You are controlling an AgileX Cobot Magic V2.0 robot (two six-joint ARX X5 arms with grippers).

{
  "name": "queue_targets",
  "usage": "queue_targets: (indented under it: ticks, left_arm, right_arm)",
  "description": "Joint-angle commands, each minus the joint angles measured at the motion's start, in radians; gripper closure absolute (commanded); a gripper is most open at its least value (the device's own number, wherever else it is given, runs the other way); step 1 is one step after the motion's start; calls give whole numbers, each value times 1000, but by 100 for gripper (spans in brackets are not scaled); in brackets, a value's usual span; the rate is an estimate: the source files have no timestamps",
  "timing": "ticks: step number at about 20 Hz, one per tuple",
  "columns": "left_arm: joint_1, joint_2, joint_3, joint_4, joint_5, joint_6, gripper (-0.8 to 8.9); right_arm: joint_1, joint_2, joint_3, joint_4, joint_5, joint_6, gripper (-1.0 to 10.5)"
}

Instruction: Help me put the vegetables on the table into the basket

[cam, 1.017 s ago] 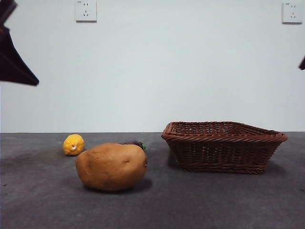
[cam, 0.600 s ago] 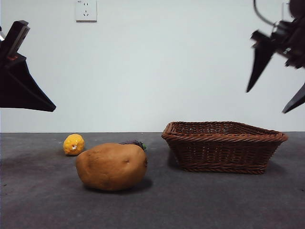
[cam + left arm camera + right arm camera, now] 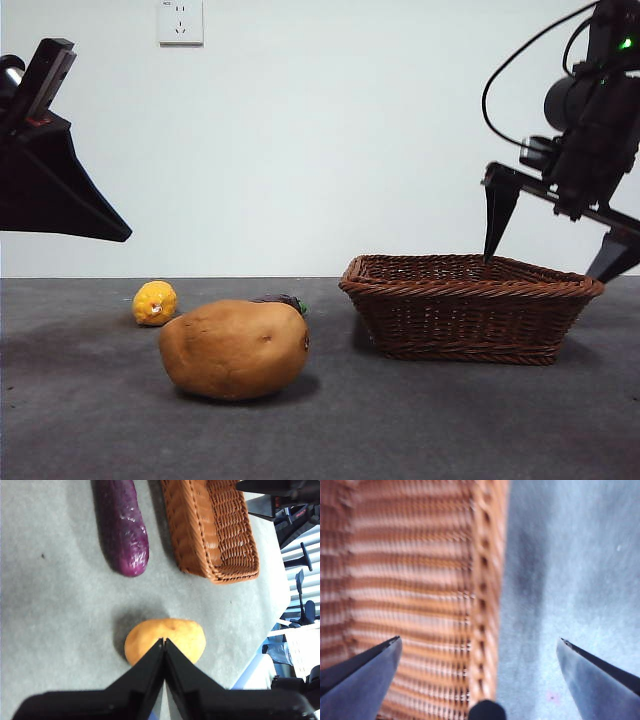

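right pincer (image 3: 553, 255) wide apart above basket (image 3: 470, 305) | left pincer (image 3: 164, 642) closed

We see a woven wicker basket (image 3: 470, 308), a matte felt-like table (image 3: 450, 420), a glossy eggplant (image 3: 122, 524), and a dull-skinned potato (image 3: 234, 349).

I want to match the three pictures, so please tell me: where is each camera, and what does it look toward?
Front view: low at table height, looking level across the table at the potato and basket; both arms enter from the upper sides.
Left wrist view: above, looking down past the shut left gripper at the potato, eggplant and basket.
Right wrist view: above the basket's rim, between the open right gripper jaws.
All three views share the basket.
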Motion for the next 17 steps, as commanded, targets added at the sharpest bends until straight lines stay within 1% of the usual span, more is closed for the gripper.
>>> queue_targets:
  ticks: [1, 4, 8, 9, 10, 11, 13, 14, 15, 16, 17]
  left_arm:
    - [-3, 4, -2, -6, 7, 11, 818]
    - [-3, 4, 5, -5, 3, 13, 818]
    - [-3, 4, 84, -33, -9, 19, 818]
    - [-3, 4, 116, -53, -15, 32, 818]
    - [-3, 4, 163, -93, -45, 45, 818]
    - [-3, 4, 205, -137, -89, 64, 818]
    - [-3, 5, 296, -241, -249, 121, 818]
    - [-3, 5, 336, -278, -357, 148, 817]
    - [-3, 5, 365, -293, -453, 169, 817]
    - [-3, 6, 388, -294, -528, 181, 814]
    - [-3, 13, 410, -295, -573, 195, 813]
  right_arm:
    - [2, 36, 2, -9, 2, -11, 550]
    - [2, 59, 2, -13, 1, -11, 750]
    - [2, 69, 2, -12, -1, -19, 947]
    - [2, 69, 2, -14, -2, -26, 963]
    - [2, 69, 2, -22, -2, -34, 963]
    - [2, 69, 2, -31, -2, -40, 963]
    - [2, 69, 2, -35, -2, -53, 963]
    - [2, 69, 2, -35, -2, -53, 963]
    - [2, 69, 2, -35, -2, -52, 963]
    - [1, 69, 2, -35, -6, -54, 963]
    - [0, 65, 2, -37, -16, -60, 963]
